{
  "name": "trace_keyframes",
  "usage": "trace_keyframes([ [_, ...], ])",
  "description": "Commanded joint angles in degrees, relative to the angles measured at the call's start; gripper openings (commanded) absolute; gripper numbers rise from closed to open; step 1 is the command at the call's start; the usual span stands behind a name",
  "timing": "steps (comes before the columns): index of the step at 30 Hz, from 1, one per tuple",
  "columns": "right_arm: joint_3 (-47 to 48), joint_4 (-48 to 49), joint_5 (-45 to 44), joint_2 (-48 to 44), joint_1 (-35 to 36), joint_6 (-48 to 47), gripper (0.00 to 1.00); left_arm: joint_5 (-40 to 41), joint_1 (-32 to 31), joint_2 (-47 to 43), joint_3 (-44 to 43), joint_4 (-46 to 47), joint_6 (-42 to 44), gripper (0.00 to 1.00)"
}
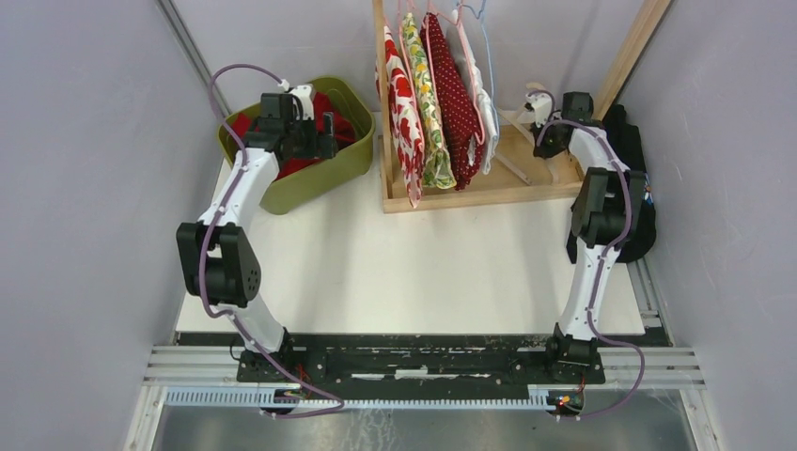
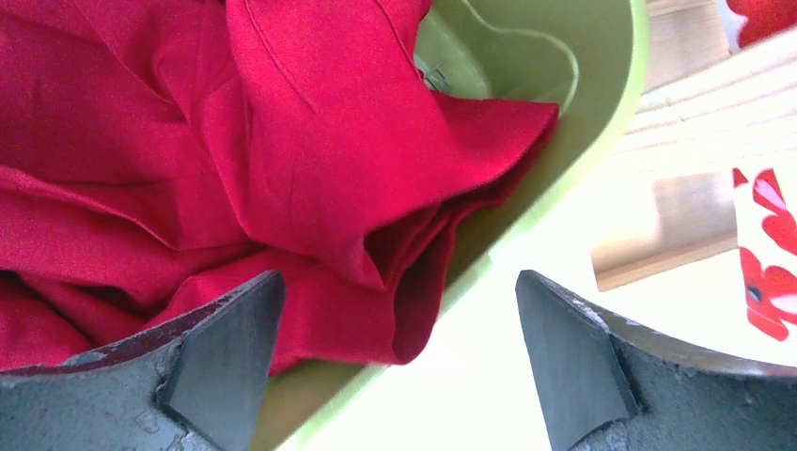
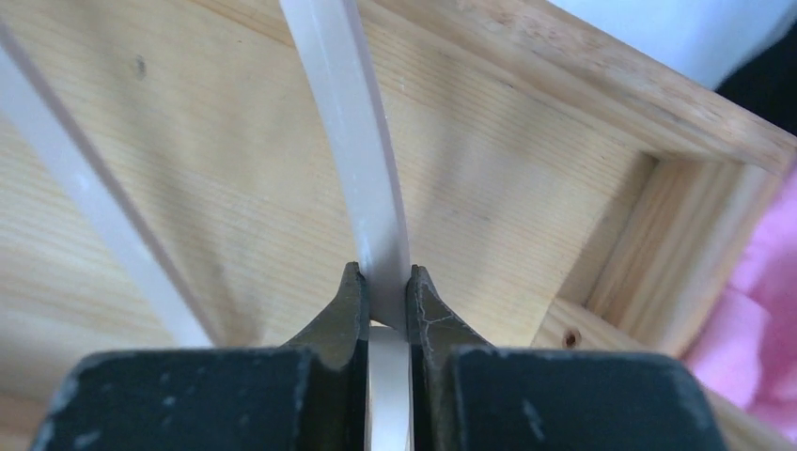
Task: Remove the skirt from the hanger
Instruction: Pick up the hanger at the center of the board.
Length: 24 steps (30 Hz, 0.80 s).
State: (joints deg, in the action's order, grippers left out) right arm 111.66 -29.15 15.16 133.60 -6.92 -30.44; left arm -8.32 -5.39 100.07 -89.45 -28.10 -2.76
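A plain red skirt (image 1: 320,105) lies crumpled in the green bin (image 1: 320,183) at the back left. In the left wrist view the skirt (image 2: 282,169) fills the bin (image 2: 573,169), with a fold hanging near the rim. My left gripper (image 1: 324,127) hovers over the bin's right side; its jaws (image 2: 398,319) are wide open and empty. My right gripper (image 1: 538,113) is at the right end of the wooden rack, shut on a bare white hanger (image 3: 352,141). The jaws (image 3: 381,282) pinch the hanger's flat strip over the rack's base board.
A wooden rack (image 1: 489,193) at the back centre holds several patterned skirts (image 1: 432,94) on hangers. Its base board (image 3: 188,141) and a corner brace fill the right wrist view, with pink cloth (image 3: 761,310) at the right edge. Grey walls close in both sides.
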Motion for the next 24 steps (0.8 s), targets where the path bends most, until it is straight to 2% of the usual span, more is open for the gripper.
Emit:
trace_keyframes([
  [1, -1.6, -3.0, 2.1, -10.2, 0.3, 6.6, 0.01, -2.8, -0.3, -7.4, 3.4, 1.4, 0.5, 0.99],
  [6, -2.9, -5.1, 0.5, -16.4, 2.6, 5.5, 0.01, -4.0, -0.4, -12.6, 8.3, 1.4, 0.8, 0.99],
  [11, -3.5, -8.2, -6.1, -20.3, 5.7, 0.9, 0.01, -4.8, -0.5, -17.7, 11.3, 0.7, 1.0, 0.99],
  [17, -8.9, -4.4, -29.4, -27.1, 8.2, -12.1, 0.01, -5.6, -0.7, -22.6, 13.7, -0.4, 1.5, 0.99],
  [20, -13.2, -0.3, -36.6, -31.6, 7.8, -18.7, 0.01, -6.0, -0.9, -24.3, 14.6, -0.6, 1.5, 0.99],
  [24, -13.2, -1.7, -31.9, -37.4, 4.8, -15.7, 0.01, -6.6, -1.2, -25.3, 15.5, -0.7, 1.3, 0.99],
])
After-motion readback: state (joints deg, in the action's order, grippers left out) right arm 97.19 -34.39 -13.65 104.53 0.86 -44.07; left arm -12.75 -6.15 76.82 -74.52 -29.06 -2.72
